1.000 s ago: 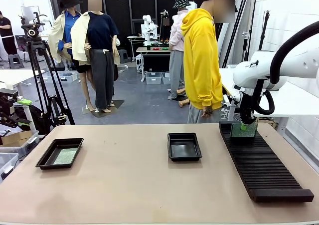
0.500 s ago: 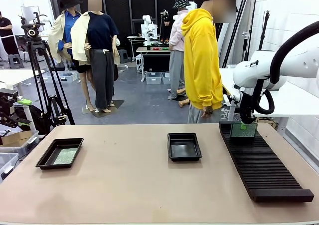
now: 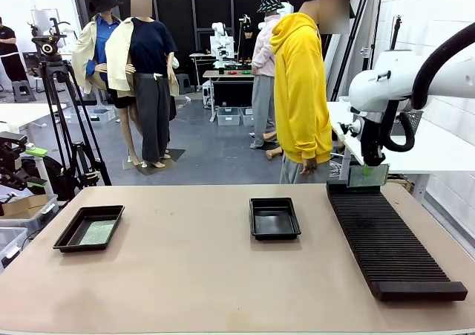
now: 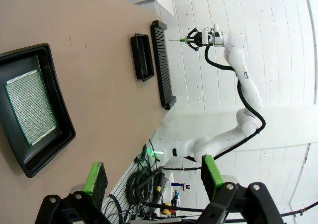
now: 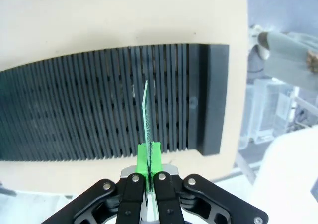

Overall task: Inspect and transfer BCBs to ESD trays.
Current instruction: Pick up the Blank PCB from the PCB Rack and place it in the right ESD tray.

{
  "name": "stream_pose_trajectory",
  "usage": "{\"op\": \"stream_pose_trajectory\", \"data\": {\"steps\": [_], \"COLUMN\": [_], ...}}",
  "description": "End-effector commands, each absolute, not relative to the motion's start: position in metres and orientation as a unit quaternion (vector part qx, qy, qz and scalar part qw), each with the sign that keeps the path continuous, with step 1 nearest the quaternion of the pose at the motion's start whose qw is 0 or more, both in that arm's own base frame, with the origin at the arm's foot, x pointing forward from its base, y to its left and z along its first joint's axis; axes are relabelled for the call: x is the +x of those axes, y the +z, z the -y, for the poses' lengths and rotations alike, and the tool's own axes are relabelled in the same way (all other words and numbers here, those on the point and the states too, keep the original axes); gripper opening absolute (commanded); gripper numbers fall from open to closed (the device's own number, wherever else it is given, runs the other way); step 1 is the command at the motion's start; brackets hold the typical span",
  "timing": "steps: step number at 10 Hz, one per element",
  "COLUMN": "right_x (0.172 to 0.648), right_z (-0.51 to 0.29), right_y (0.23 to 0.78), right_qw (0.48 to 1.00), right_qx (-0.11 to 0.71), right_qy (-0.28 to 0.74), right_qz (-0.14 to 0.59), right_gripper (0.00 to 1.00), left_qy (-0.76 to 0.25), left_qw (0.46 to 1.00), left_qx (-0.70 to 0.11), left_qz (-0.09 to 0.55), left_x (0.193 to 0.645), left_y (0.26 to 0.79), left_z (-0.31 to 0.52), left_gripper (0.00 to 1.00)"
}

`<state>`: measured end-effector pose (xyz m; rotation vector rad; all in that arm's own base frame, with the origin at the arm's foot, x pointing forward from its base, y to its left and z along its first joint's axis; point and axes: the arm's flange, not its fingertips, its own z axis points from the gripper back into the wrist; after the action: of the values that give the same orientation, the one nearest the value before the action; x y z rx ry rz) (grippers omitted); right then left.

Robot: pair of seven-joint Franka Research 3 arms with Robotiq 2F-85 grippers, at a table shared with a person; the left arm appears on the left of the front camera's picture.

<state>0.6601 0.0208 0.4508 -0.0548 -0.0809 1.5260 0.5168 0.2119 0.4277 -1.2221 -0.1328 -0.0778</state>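
One BCB (image 3: 98, 232) lies in the left ESD tray (image 3: 65, 240). The right claw (image 3: 366, 168) is clamped on the second BCB (image 5: 146, 110), seemingly just above the rack (image 3: 390, 246), and the middle tray (image 3: 274, 236) is unfilled; the left claw (image 4: 154, 174) gapes, holding nothing.

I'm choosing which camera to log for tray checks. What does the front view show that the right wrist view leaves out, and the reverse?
Front view, missing from the right wrist view: the left tray with a BCB lying flat in it, the bare middle tray, and a person in a yellow hoodie at the far side.

Right wrist view, missing from the front: the held BCB seen edge-on, pinched between the green pads above the slots.

Both: the right gripper, shut on that board, and the black slotted rack.
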Motion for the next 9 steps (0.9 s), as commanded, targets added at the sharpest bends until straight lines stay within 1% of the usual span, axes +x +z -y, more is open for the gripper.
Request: {"op": "stream_pose_trajectory", "data": {"steps": [1,3,5,6,8,9], "right_x": [0.634,0.62,0.613,0.608,0.601,0.597], "right_z": [-0.031,-0.051,-0.066,-0.074,-0.097,-0.108], "right_y": [0.479,0.507,0.517,0.518,0.514,0.513], "right_qw": [0.758,0.857,0.914,0.93,0.958,0.969], "right_qx": [-0.041,0.01,0.043,0.059,0.077,0.075], "right_qy": [0.651,0.515,0.403,0.361,0.277,0.235], "right_qz": [0.019,0.034,0.033,0.034,0.001,-0.002], "right_gripper": [0.0,0.0,0.0,0.0,0.0,0.0], "left_qy": [-0.033,-0.033,-0.033,-0.033,-0.033,-0.033], "left_qw": [0.82,0.82,0.82,0.82,0.82,0.82], "left_qx": [-0.569,-0.569,-0.569,-0.569,-0.569,-0.569], "left_qz": [0.056,0.056,0.056,0.056,0.056,0.056], "left_x": [0.516,0.516,0.516,0.516,0.516,0.516], "left_y": [0.43,0.43,0.43,0.43,0.43,0.43], "left_z": [-0.211,-0.211,-0.211,-0.211,-0.211,-0.211], "left_gripper": [1.0,1.0,1.0,1.0,1.0,1.0]}}
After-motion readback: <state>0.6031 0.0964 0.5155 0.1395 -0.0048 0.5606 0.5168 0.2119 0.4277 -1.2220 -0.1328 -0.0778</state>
